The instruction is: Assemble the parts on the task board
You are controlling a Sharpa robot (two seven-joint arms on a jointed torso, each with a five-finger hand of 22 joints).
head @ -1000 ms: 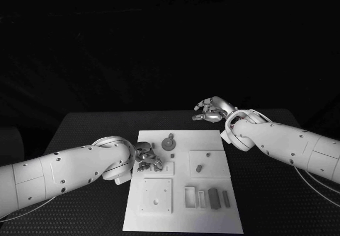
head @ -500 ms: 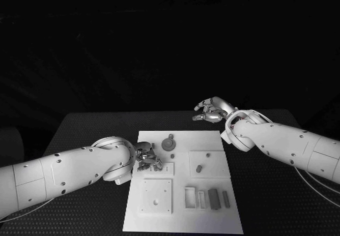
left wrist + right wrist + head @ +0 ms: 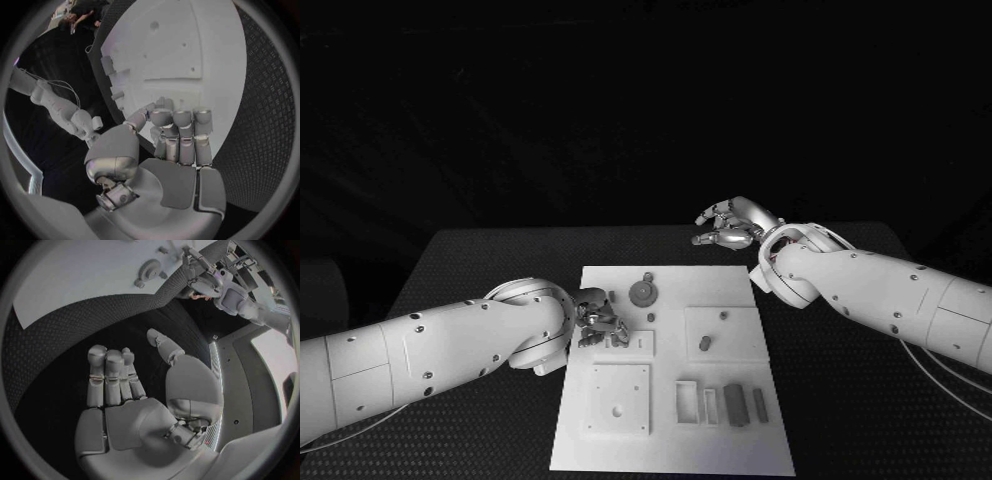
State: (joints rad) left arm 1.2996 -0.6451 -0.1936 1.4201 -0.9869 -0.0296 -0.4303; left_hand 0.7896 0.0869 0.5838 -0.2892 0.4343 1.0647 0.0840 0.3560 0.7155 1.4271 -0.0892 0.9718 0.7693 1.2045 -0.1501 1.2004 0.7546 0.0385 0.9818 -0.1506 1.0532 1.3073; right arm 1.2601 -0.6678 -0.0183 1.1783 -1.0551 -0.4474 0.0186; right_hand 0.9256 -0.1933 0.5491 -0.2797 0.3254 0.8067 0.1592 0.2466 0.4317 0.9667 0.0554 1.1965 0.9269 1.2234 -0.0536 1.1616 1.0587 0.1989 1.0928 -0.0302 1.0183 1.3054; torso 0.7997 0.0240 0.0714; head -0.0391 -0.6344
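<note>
The white task board (image 3: pixel 733 290) lies in the middle of the black table. On it are a grey gear-like disc (image 3: pixel 643 292), a small peg (image 3: pixel 648 276), a short part (image 3: pixel 705 341) on a raised square plate (image 3: pixel 740 345), and several bars (image 3: pixel 734 403) near the front. My left hand (image 3: pixel 599 320) is low over the board's left side, fingers curled down at a small square plate (image 3: pixel 635 344). The curled fingers (image 3: pixel 180 131) hide whatever is under them. My right hand (image 3: pixel 730 225) hovers past the board's far right corner, fingers (image 3: pixel 109 375) partly curled and holding nothing.
A larger square plate with holes (image 3: pixel 617 398) and a rectangular frame (image 3: pixel 687 400) sit at the board's near end. Black textured table (image 3: pixel 488 260) surrounds the board. The board (image 3: pixel 75 285) and left hand (image 3: pixel 200 270) appear far off in the right wrist view.
</note>
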